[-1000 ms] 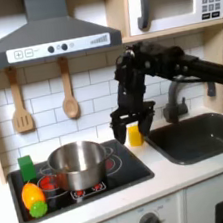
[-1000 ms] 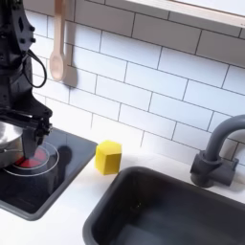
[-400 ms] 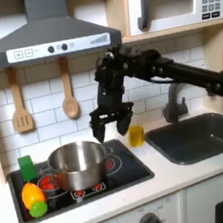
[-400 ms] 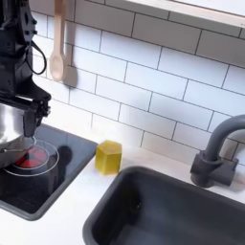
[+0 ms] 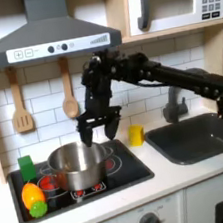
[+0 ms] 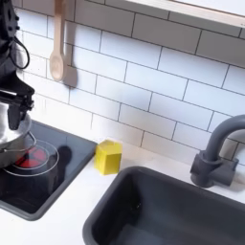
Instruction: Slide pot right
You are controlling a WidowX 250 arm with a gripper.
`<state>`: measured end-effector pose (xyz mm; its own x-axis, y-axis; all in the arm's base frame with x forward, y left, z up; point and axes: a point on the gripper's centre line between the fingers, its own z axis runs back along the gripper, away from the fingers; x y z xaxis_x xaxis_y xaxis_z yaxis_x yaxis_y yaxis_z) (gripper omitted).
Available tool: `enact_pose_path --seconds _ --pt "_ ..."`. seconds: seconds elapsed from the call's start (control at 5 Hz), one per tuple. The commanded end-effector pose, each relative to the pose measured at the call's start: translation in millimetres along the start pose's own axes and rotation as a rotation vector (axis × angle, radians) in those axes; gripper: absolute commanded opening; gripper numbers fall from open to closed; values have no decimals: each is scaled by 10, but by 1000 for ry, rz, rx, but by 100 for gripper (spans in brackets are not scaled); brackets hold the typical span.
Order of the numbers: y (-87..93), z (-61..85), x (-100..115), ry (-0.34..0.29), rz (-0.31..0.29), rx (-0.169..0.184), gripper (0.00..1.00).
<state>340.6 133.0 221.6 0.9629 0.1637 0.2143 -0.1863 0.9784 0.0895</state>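
The pot (image 5: 78,165) is shiny silver steel and stands on the black stovetop (image 5: 126,164), left of centre in the first exterior view. In the second exterior view only its right side (image 6: 9,144) peeks in at the left edge. My gripper (image 5: 100,134) hangs open just above the pot's back right rim, its fingers spread and holding nothing. The second exterior view shows the gripper (image 6: 15,107) at the left edge, over the pot. I cannot tell whether a finger touches the rim.
A yellow block (image 5: 135,135) (image 6: 108,156) stands between the stove and the dark sink (image 5: 202,136) (image 6: 182,212). A faucet (image 6: 214,153) rises behind the sink. Toy vegetables (image 5: 33,193) lie on the stove's left. Wooden utensils (image 5: 68,94) hang on the tiled wall.
The arm swung to the first exterior view's left, from above the stovetop right of the pot to above the pot's right rim. Pot and block kept their places.
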Motion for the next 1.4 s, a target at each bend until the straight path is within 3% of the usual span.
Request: enact_pose_path --seconds 0.0,0.8,1.2 --pt "102 -118 90 22 6 -2 100" --pt "137 -470 207 100 7 2 100" --pt "150 -557 246 113 6 5 100"
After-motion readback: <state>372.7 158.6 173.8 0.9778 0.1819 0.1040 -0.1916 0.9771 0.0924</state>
